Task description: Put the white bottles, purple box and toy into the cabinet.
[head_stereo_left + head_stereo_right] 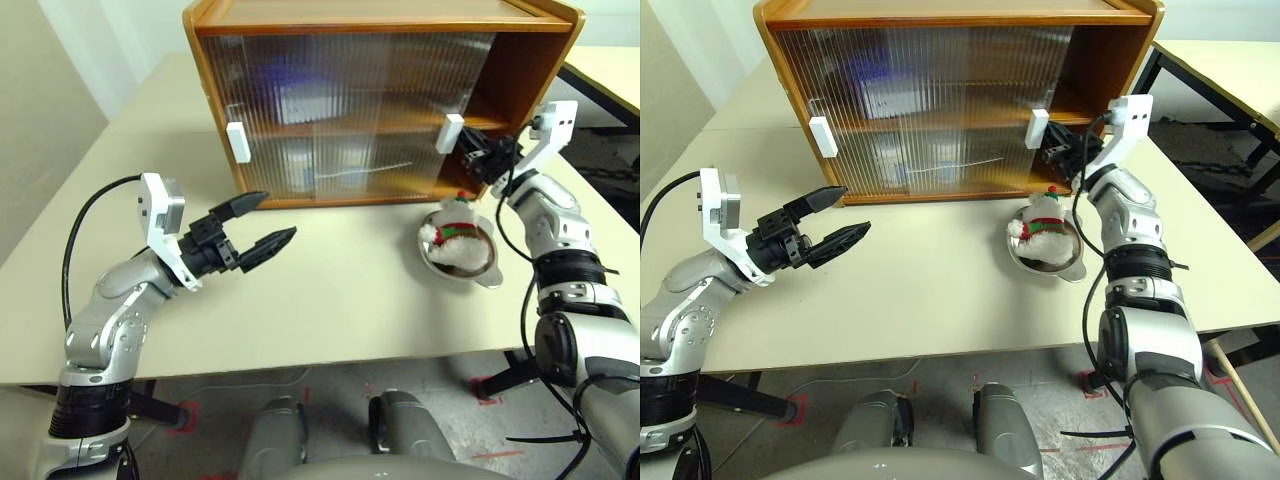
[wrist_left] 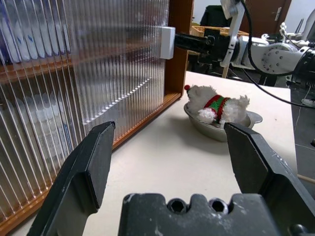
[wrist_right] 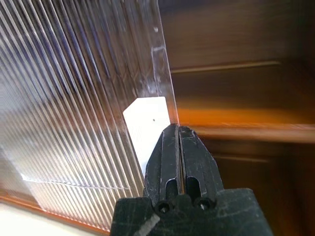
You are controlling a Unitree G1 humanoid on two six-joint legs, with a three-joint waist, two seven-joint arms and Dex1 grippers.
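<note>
A big orange-brown wooden cabinet (image 1: pixel 380 95) stands at the back of the pale worktop (image 1: pixel 330 300). Its ribbed see-through sliding doors (image 1: pixel 340 110) cover most of the front, and the right end is open. Blurry white and blue shapes show behind the doors on both shelves, but what they are cannot be told.

The right gripper (image 1: pixel 478 158) has its two black fingers (image 3: pixel 179 157) clenched tight together with nothing between them. It reaches into the open end of the cabinet, just beside the white block handle (image 1: pixel 449 133) on the right door's edge. Another white handle (image 1: pixel 238 141) sits on the left door.

The fluffy white toy bear (image 1: pixel 455 232), with its red and green scarf, lies in a round steel bowl (image 1: pixel 460 262) on the worktop, just in front of the cabinet's right end.

The left gripper (image 1: pixel 262 225) hangs over the worktop in front of the left door, fingers spread wide and holding nothing.
</note>
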